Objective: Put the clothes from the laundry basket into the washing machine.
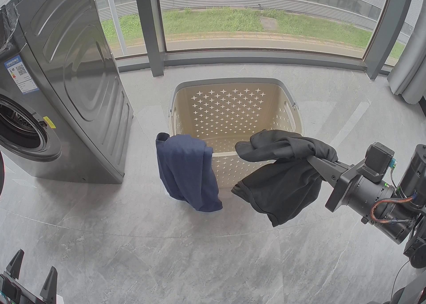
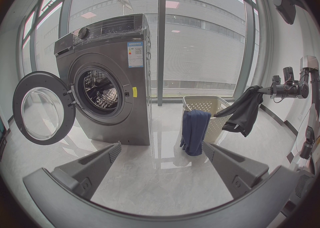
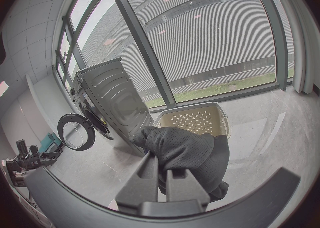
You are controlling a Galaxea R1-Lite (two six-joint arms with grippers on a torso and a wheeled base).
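Illegible label [image 2: 135, 54] on the washing machine [image 2: 110, 133]

The basket [image 1: 230, 100], centre frame in the head view, is cream with a grey rim. Its walls are patterned with rows of small four-pointed star cutouts. Lower left of it, the blue cloth [image 1: 188, 176] is plain navy. Lower right, the black cloth [image 1: 284, 180] is black, and the right wrist view shows its fine mesh weave. The washer [image 1: 75, 74], upper left, is dark metallic grey, with a white-and-blue label [image 1: 20, 74] and a small yellow sticker [image 1: 49, 122] on its front. The floor [image 1: 177, 251] is pale grey with marble-like veining. The right gripper [image 1: 313, 159], at the right edge, is dark grey, with an orange cable [image 1: 388, 205] behind it.
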